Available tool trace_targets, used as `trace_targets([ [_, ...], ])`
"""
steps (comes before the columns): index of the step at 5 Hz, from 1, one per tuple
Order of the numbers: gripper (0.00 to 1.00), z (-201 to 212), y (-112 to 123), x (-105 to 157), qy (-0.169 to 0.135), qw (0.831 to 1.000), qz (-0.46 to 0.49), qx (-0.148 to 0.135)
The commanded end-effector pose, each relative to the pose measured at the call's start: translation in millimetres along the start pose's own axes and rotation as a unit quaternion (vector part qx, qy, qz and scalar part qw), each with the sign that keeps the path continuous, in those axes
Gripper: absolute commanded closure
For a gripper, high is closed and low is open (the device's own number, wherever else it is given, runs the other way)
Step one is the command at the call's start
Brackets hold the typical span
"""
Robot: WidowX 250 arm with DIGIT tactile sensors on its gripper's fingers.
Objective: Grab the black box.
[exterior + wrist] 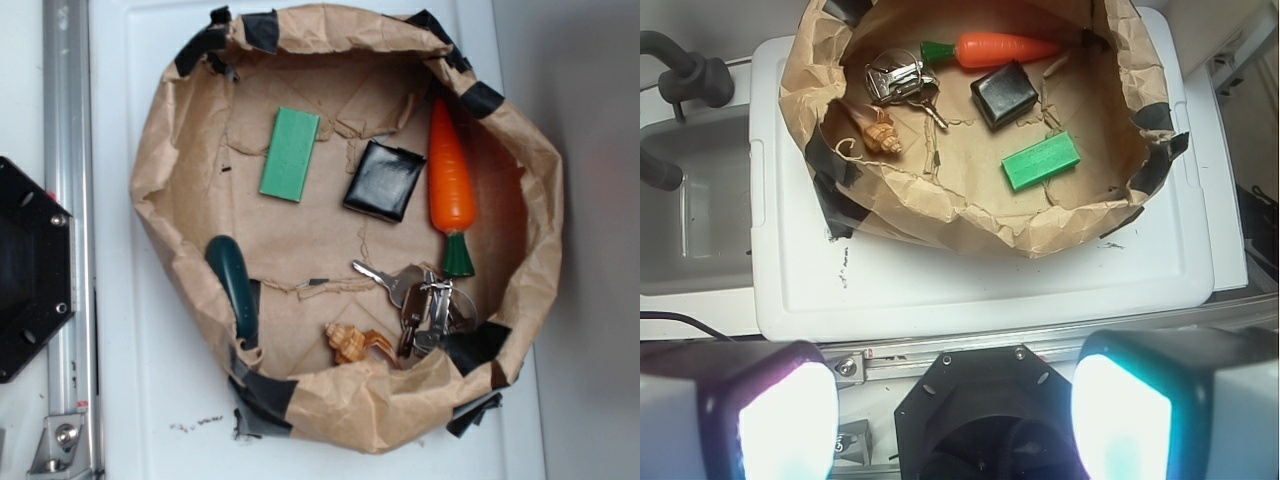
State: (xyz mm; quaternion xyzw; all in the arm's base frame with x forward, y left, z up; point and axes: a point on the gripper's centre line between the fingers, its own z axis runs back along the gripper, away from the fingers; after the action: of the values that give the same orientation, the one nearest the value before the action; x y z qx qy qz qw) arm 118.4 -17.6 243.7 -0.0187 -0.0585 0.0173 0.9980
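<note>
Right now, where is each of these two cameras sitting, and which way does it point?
Exterior: sits overhead and looks straight down into the brown paper bin holding the black box, carrot, green block and keys; the only robot part showing is the black hexagonal plate at the left edge.
Wrist: rides on the arm, set back from the bin and looking across at it; the gripper shows at the bottom, fingers spread apart.
Shared: the bin, black box, carrot, green block and keys.

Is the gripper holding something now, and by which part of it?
Nothing is held. The gripper is open and empty, far from the black box lying in the paper basket.
</note>
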Motion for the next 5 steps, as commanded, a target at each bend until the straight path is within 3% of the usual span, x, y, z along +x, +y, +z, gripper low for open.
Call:
trace_targets([
  [1,0.0,0.0,0.0,0.0,0.0,1.0,0.0,0.0],
  [3,0.0,-56.0,34.0,72.1,-0.067,0.985,0.155,-0.032],
  [4,0.0,-86.3,53.4,94.8,-0.111,0.956,0.271,-0.022],
  [5,0.0,-99.4,50.1,108.0,-0.098,0.943,0.317,-0.021],
])
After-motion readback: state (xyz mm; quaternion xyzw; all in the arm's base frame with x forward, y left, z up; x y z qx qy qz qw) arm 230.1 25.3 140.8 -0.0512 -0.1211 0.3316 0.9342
